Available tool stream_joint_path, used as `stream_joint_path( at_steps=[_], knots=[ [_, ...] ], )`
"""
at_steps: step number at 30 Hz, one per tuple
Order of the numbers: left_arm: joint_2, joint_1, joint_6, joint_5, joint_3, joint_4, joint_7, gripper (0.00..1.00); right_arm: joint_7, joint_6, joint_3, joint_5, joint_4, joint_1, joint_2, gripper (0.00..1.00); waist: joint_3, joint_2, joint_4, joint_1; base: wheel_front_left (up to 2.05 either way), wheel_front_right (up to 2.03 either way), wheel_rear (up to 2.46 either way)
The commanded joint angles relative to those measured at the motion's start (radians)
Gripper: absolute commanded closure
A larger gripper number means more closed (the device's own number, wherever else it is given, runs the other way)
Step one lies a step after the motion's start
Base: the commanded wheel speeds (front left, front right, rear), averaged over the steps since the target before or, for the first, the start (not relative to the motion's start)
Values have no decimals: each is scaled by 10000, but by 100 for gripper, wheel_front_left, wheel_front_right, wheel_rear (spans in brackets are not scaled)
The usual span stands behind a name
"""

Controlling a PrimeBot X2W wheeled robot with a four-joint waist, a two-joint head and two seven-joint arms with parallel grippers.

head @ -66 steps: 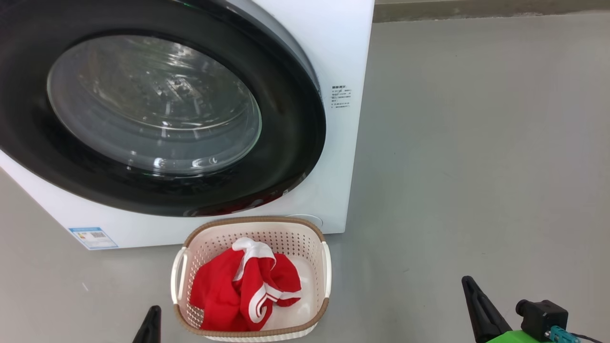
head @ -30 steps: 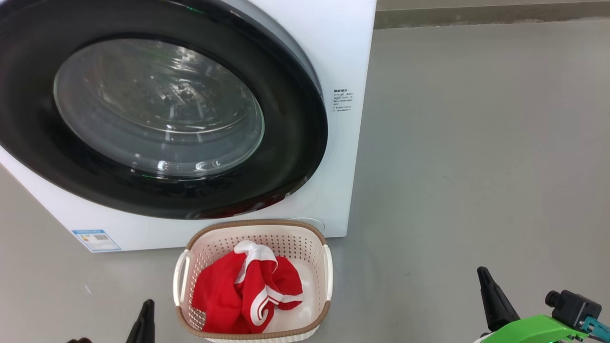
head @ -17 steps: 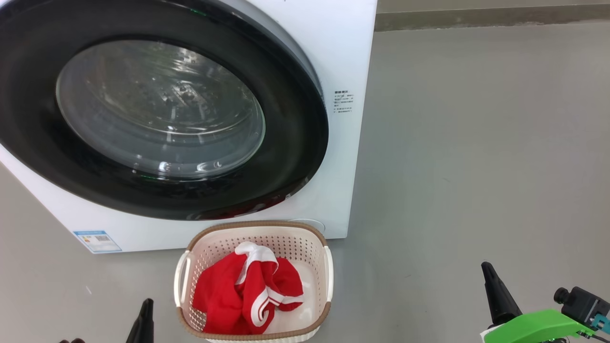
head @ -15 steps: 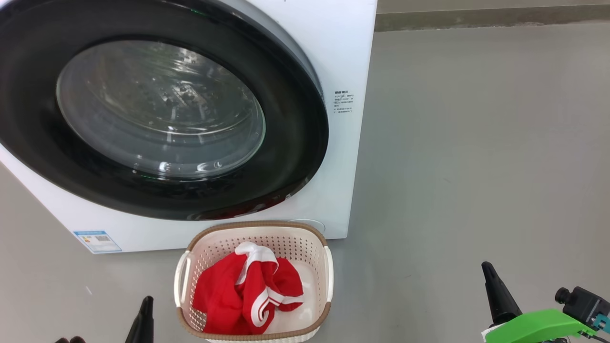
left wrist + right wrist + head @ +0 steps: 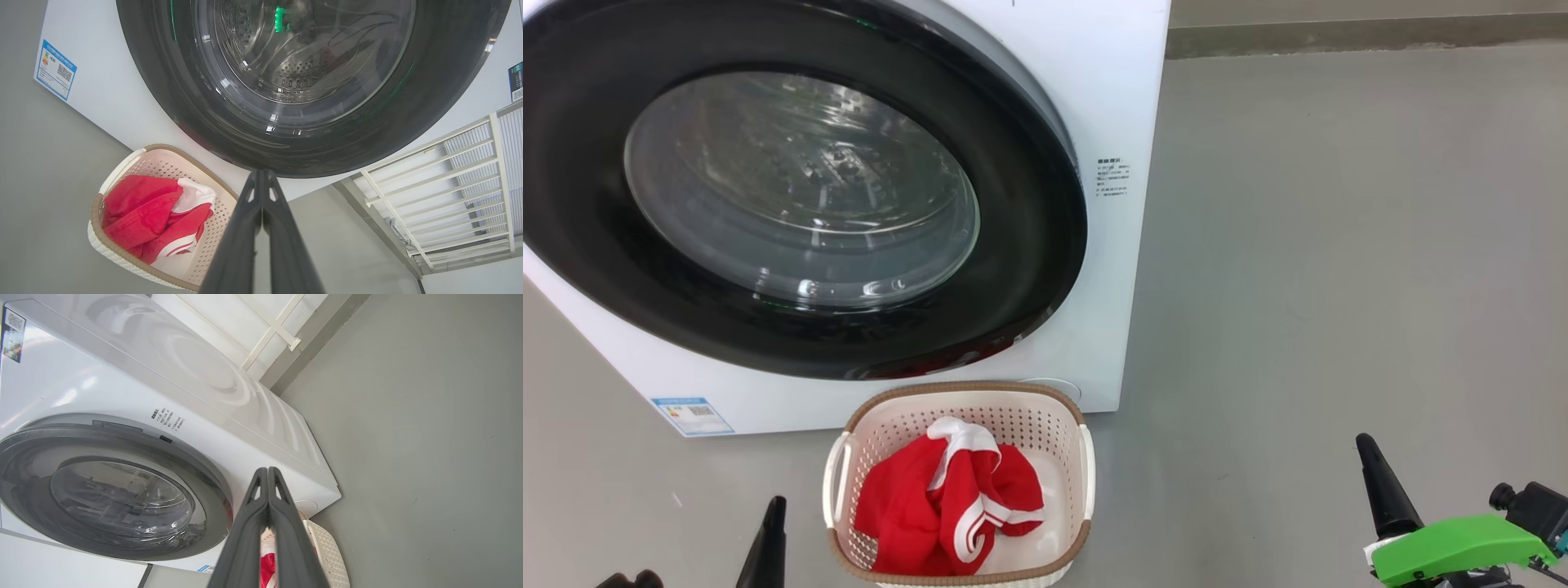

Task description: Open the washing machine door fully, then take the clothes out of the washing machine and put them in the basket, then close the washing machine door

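The washing machine [image 5: 1111, 90] stands white at the upper left, and its door [image 5: 1029, 237] with the glossy black rim lies shut against the front. Through the glass [image 5: 302, 53] I see bare perforated steel drum. The red clothes [image 5: 947, 506] with white trim lie bunched in the cream basket [image 5: 1086, 465] on the floor just before the machine. My left gripper [image 5: 774, 510] is shut and empty at the bottom left, left of the basket. My right gripper [image 5: 1368, 453] is shut and empty at the bottom right, well away from the basket.
Grey floor [image 5: 1339, 245] spreads wide to the right of the machine up to a wall base [image 5: 1339, 33]. A white barred frame [image 5: 449, 171] stands beside the machine. A blue label [image 5: 690, 415] sits low on the machine's front.
The whole head view has drifted slightly down and right, so the camera moved. My right gripper has slid right and a bit up in the picture. Basket, clothes and door stay put.
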Motion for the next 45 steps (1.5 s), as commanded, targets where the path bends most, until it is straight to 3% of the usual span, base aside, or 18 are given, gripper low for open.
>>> stream_joint_path(
  at_steps=[1, 45],
  knots=[
    [89, -410, -39, -364, 259, -308, 94, 100, 99, -4, 49, 291, -307, -439, -165, 100, -7, 0, 3, -1, 0, 0, 0],
    [-17, -958, -63, -5030, 516, -473, 1328, 100, 1376, -8, -449, 4538, -773, -913, -197, 100, -194, 0, 73, -1, 0, 0, 0]
  ],
)
